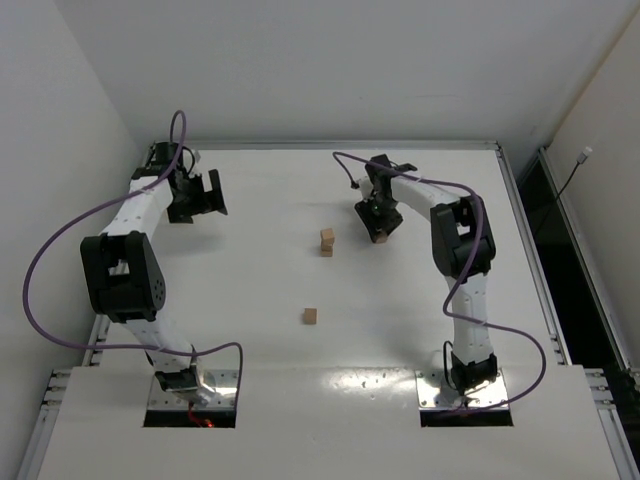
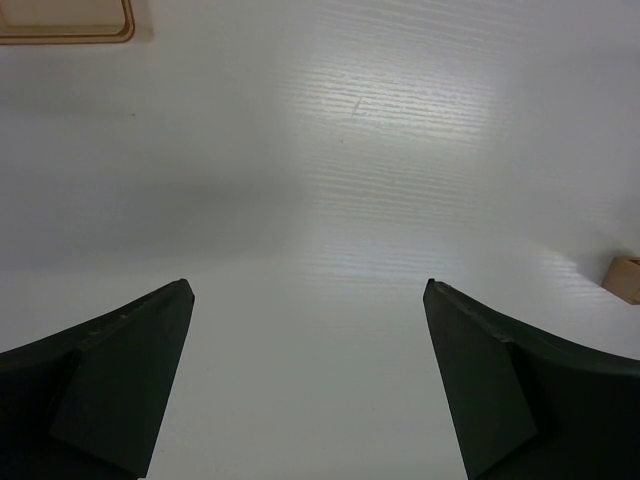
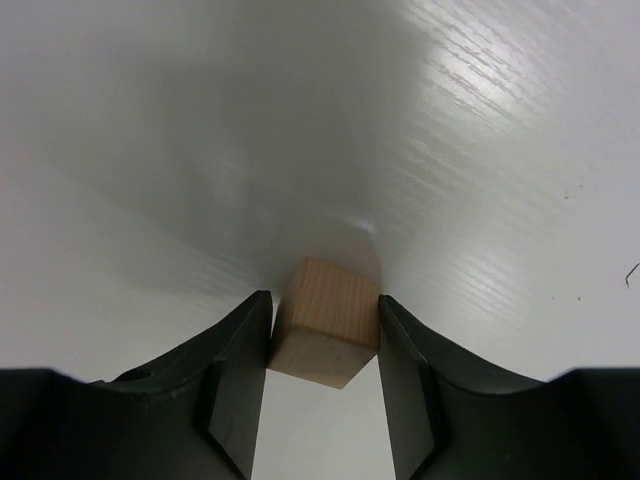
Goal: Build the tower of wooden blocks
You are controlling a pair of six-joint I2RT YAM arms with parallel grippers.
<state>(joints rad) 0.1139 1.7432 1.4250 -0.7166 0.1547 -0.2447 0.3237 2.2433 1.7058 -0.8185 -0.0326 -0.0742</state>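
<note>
Two wood blocks stand stacked as a short tower [image 1: 327,241] at mid-table. A single wood block [image 1: 311,315] lies nearer the arms. My right gripper [image 1: 381,230] is down at the table just right of the tower, shut on another wood block [image 1: 382,238]. In the right wrist view this block [image 3: 325,335] sits slightly turned between the two dark fingers of the right gripper [image 3: 323,297], both touching its sides. My left gripper [image 1: 207,194] is far off at the back left, open and empty. In the left wrist view the left gripper [image 2: 308,285] has its fingers spread wide over bare table, and a wood block [image 2: 625,278] shows at the right edge.
The corner of a tan box [image 2: 65,25] shows at the top left of the left wrist view. White walls close in the table at the back and left. A purple cable [image 1: 60,240] loops out from the left arm.
</note>
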